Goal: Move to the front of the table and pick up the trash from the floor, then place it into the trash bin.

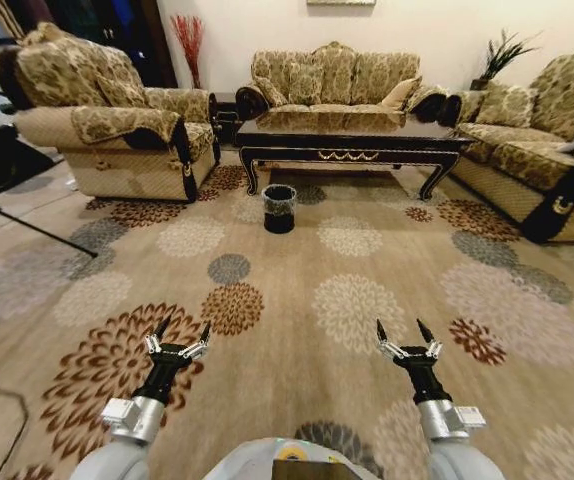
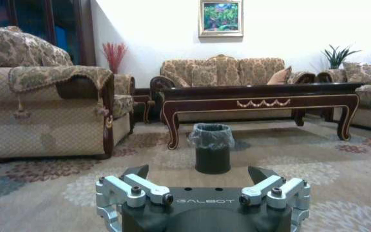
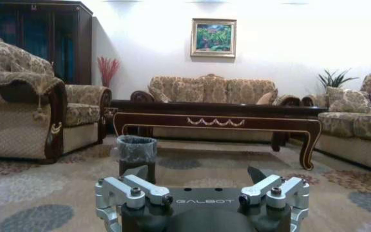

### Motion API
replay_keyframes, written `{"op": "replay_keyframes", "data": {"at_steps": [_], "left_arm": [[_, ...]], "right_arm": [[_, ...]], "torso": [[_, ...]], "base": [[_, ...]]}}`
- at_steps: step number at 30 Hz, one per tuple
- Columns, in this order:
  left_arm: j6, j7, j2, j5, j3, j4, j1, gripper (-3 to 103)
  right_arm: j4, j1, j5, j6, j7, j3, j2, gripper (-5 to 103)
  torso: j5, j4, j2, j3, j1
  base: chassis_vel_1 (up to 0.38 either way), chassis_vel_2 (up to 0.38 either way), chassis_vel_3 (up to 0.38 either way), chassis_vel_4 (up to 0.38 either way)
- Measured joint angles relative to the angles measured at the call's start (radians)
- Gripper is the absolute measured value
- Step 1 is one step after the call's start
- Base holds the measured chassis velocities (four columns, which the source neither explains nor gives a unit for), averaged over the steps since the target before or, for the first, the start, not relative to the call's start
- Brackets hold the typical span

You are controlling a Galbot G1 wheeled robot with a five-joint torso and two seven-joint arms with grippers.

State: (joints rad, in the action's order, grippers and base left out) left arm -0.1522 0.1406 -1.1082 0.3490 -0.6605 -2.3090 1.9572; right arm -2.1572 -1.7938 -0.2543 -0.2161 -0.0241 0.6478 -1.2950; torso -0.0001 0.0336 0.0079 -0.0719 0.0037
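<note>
While both grippers, left [image 1: 178, 330] and right [image 1: 404, 328], hover fingers spread (holding nothing), one trash bin [image 1: 279, 208], one table [image 1: 352, 132].

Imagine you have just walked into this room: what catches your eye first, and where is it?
The long dark table stands in the middle of the far side, ringed by patterned sofas. A small black bin with a clear liner sits on the flowered carpet just in front of the table's left end. Nearest the viewer, the left gripper and right gripper hover low over the carpet, jaws open.
</note>
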Motion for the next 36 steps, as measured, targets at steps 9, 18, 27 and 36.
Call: {"op": "replay_keyframes", "data": {"at_steps": [9, 18, 27, 36], "left_arm": [[0.000, 0.000, 0.000, 0.000, 0.000, 0.000, -0.001, 100], [0.000, 0.000, 0.000, 0.000, 0.000, 0.000, 0.000, 100], [0.000, 0.000, 0.000, 0.000, 0.000, 0.000, 0.000, 100], [0.000, 0.000, 0.000, 0.000, 0.000, 0.000, 0.000, 100]], "right_arm": [[0.000, 0.001, 0.000, 0.000, 0.000, 0.000, 0.000, 100], [0.000, 0.001, 0.000, 0.000, 0.000, 0.000, 0.000, 100], [0.000, 0.001, 0.000, 0.000, 0.000, 0.000, 0.000, 100], [0.000, 0.001, 0.000, 0.000, 0.000, 0.000, 0.000, 100]], "torso": [[0.0002, -0.0001, 0.000, -0.001, 0.001], [0.0000, -0.0002, 0.012, -0.012, 0.002], [0.0001, -0.0002, 0.051, -0.047, 0.006], [0.0001, -0.0002, 0.084, -0.077, 0.009]], "base": [[0.021, -0.027, -0.014, 0.031], [0.000, 0.000, 0.000, 0.000], [0.000, 0.000, 0.000, 0.000], [0.015, -0.017, -0.020, 0.021]]}}
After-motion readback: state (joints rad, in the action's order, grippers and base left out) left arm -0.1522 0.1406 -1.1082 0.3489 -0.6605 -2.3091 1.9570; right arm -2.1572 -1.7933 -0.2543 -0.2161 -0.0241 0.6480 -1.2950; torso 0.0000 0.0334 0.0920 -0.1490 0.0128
